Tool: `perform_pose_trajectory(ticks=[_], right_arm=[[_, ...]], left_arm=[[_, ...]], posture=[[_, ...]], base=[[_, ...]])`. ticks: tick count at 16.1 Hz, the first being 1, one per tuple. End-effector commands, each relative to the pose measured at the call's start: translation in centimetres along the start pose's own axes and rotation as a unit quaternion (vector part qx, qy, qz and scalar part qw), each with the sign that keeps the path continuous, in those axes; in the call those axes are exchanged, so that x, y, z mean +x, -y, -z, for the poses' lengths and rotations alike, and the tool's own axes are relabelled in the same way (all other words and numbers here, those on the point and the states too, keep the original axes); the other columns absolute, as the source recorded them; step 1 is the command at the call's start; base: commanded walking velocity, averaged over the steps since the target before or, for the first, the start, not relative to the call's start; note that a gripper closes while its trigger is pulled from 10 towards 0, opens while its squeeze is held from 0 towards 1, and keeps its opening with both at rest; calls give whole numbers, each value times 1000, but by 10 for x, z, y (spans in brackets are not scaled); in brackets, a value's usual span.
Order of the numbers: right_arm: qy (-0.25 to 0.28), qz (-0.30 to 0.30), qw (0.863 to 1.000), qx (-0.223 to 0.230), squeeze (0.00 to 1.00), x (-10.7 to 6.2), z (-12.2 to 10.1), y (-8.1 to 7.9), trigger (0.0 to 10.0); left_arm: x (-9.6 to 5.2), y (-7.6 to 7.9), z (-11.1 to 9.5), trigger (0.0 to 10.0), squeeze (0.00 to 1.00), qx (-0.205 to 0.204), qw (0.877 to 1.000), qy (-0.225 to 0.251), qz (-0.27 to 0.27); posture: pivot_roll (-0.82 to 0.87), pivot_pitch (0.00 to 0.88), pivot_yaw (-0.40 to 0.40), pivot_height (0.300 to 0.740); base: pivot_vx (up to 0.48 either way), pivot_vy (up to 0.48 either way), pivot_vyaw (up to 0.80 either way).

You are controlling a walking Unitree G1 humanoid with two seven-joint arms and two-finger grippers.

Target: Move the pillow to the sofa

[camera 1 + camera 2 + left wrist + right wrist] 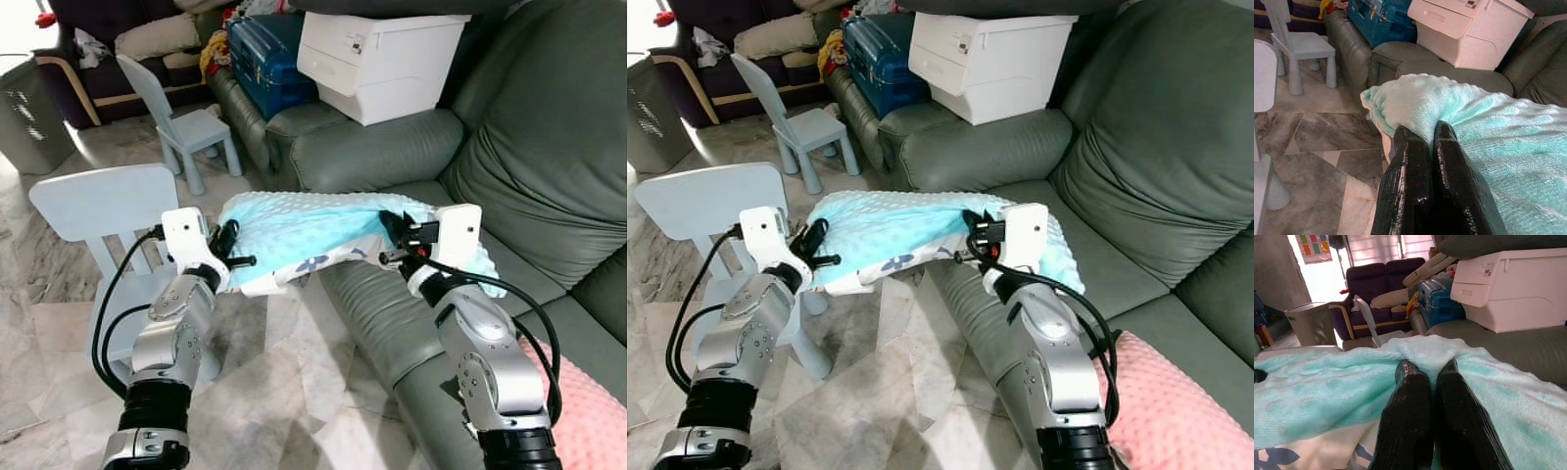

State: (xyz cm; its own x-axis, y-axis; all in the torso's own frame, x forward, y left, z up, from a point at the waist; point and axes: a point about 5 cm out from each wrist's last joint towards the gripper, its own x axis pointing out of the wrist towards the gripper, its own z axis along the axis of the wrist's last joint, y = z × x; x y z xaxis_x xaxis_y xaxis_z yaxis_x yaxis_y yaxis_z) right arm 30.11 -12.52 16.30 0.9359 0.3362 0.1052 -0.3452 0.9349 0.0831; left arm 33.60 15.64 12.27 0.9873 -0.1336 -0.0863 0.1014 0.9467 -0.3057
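We hold the pale turquoise pillow [294,230] stretched between both hands, over the front edge of the grey sofa [509,166]. Our left hand [227,250] is clenched on its floor-side end, our right hand [397,235] on its sofa-side end.

No legible text: small label on the white storage box [377,59], too blurred to read.

Bare green sofa seat [549,294] is lying open beside the pillow [304,230]; a white storage box [382,59] is occupying the armrest, a pink cushion [588,411] crowding the near seat.
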Motion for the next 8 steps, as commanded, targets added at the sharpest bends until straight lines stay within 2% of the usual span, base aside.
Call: perform_pose_trajectory(ticks=[1,2,8], right_arm=[[16,-3,1000,0,0,1,-7,-1,10000],[18,-3,1000,0,0,2,-8,-1,10000],[21,-5,1000,0,0,2,-8,-3,10000]], left_arm=[[0,-5,-1,10000,0,5,1000,3,-11],[0,-5,-2,10000,0,5,1000,3,-10],[0,-5,-1,10000,0,7,1000,0,-8]], posture=[[-200,0,53,740],[-200,0,53,740],[-199,0,57,740]], base=[[0,319,-550],[0,352,-475],[0,426,0]])
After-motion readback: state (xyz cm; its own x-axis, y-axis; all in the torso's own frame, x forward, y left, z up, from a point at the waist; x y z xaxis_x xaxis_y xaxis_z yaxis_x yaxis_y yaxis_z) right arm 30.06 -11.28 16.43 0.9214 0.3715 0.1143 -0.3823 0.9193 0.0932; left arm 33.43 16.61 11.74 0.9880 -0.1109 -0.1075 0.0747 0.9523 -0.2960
